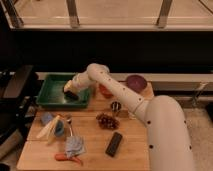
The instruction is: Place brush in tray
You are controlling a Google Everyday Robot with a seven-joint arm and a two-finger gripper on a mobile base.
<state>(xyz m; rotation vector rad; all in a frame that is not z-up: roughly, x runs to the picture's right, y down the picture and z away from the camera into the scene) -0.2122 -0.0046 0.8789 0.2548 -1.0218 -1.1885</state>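
The green tray sits at the back left of the wooden table. My gripper is low inside the tray, over its right half, at the end of the white arm that reaches in from the right. A short dark shape, which looks like the brush, lies right under the gripper against the tray floor. I cannot tell whether the gripper still holds it.
A red bowl and a purple bowl stand right of the tray. A metal cup, dark grapes, a flat black block, a blue cloth, an orange-red tool and a blue cup lie nearer the front.
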